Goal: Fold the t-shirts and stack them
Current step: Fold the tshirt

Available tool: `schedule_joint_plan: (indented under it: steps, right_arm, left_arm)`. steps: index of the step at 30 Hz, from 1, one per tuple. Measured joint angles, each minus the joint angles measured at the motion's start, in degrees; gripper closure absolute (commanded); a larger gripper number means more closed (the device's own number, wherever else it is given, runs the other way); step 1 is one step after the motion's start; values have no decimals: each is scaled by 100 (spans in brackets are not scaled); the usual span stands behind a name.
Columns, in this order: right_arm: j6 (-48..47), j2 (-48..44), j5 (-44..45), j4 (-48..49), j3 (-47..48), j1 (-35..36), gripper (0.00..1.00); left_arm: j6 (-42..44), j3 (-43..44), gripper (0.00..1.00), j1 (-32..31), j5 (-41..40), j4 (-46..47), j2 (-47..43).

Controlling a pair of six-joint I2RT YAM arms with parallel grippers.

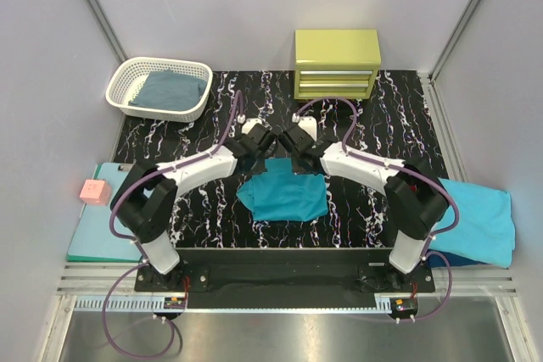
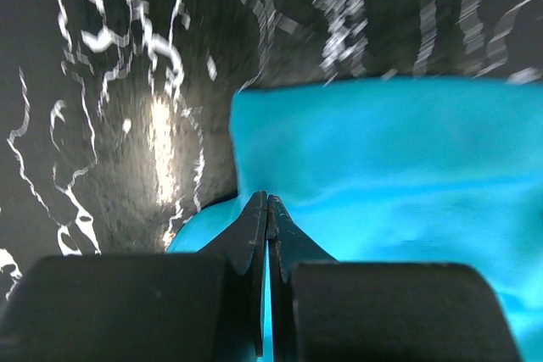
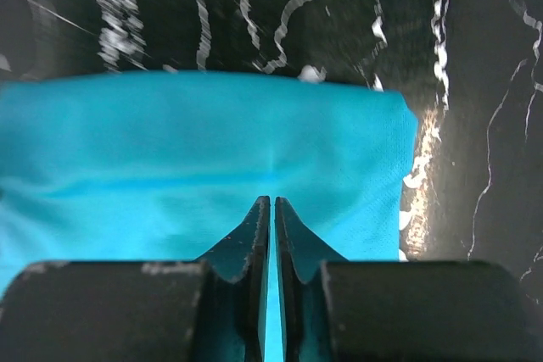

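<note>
Over on the far left, the mint clipboard (image 1: 93, 239) lies by the left arm's base and the white basket (image 1: 158, 86) holds a grey-blue t-shirt (image 1: 172, 89), which I take to be waiting its turn; now to the middle, where the action is! The left gripper (image 1: 265, 148) sits down at the far edge of the teal t-shirt (image 1: 284, 198), fingers pressed tight together over the cloth, close to one of its side edges. Whether any fabric is nipped between them I cannot tell from its wrist view. The shirt itself lies rumpled on the black marbled table (image 1: 382, 125), between the two arms and not yet a compact block, so I judge this as mid-fold, with both arms working the far hem. The right gripper (image 1: 288, 148) mirrors it just beside, jaws all but together with a hairline slit and teal beneath, grip again uncertain. Next move, as I read it: a sure pinch on both sides, a lift together, then drawing the hem evenly toward the near edge. Far right, the light turquoise t-shirt (image 1: 482, 218) lies over a dark blue t-shirt (image 1: 448, 258), the stack this one should join
</note>
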Motion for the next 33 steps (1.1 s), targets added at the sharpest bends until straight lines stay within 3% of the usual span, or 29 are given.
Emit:
schedule_joint_plan:
  steps: [6,13,17,21,23,24,27,28,29,33]
  right_arm:
    - [0,175,-2,-4,-197,-22,89]
    - [50,323,-22,0,-328,-37,84]
    - [68,365,-24,28,-356,-52,78]
    - [57,365,-2,20,-356,-52,65]
    - [39,337,76,-22,-356,-52,53]
    - [39,304,166,-63,-354,-50,49]
    - [-17,-87,525,-317,-334,26,33]
    - [-105,-365,669,-396,-295,98,28]
    - [-175,-654,798,-461,-212,168,19]
    - [-470,-1694,1248,-581,507,313,4]
  left_arm:
    - [-57,-127,99,15,140,-74,286]
    - [-83,-138,89,35,260,-39,625]
    - [-81,-146,72,35,251,-33,682]
    - [-46,-146,59,37,192,-42,682]
    - [-35,-146,51,35,107,-79,662]
    - [-39,-144,37,22,50,-109,619]
    - [0,-170,16,-98,-219,-201,221]
    - [11,-190,6,-168,-332,-210,-68]
    - [28,-199,1,-221,-417,-219,-354]
    - [96,-205,1,-372,-719,-205,-1967]
